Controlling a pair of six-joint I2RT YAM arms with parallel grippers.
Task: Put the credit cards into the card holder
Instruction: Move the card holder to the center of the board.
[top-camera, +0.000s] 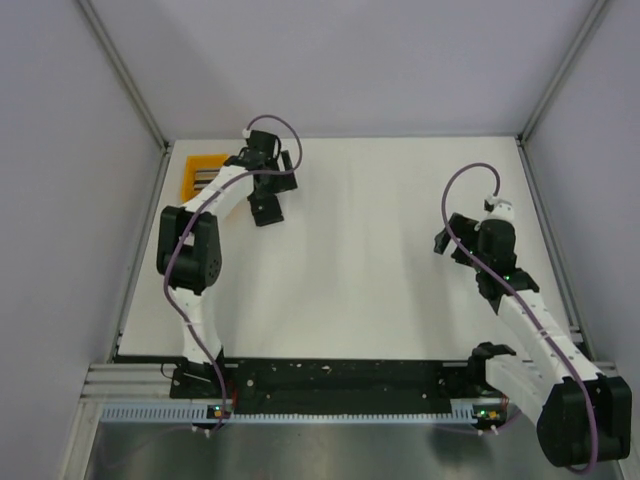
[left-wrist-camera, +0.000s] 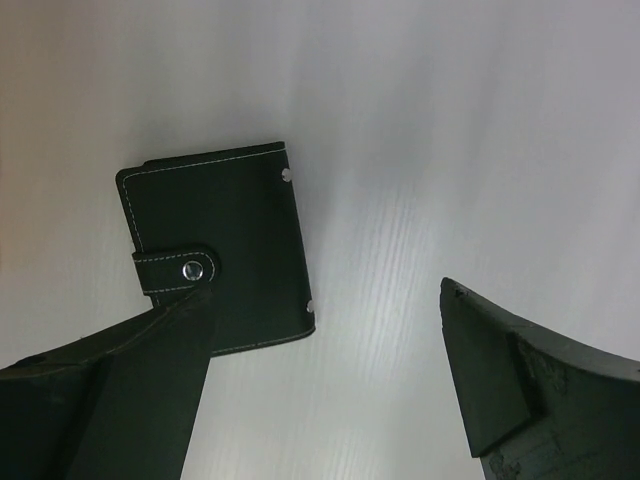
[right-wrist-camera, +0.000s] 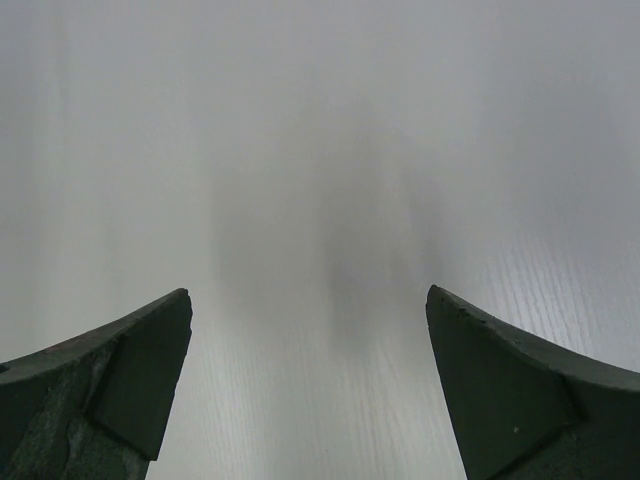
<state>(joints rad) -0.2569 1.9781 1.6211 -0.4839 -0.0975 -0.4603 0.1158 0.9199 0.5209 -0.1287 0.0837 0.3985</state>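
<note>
**Left claw open over the closed card holder**

Left claw (left-wrist-camera: 328, 296) hangs just above the table (left-wrist-camera: 480, 150) with its jaws spread wide and nothing between them. The card holder (left-wrist-camera: 215, 235) lies flat right below it, off-centre toward the finger on the left of the wrist view. That finger covers the holder's near corner, while the other finger stands apart from it over bare surface.

The holder is nearly square. Its slightly longer side runs away from the claw, a little tilted. It looks closed: black, with pale stitching round the edge and a strap with a silver snap across one side. By my judgement it must be opened before any card goes in.

Further out, off the claw's left side, the credit cards (top-camera: 207, 178) show as stripes in an orange bin (top-camera: 190, 165). The right claw (right-wrist-camera: 310, 310), also spread and empty, is well apart across the table, so the left arm is nearer.
</note>
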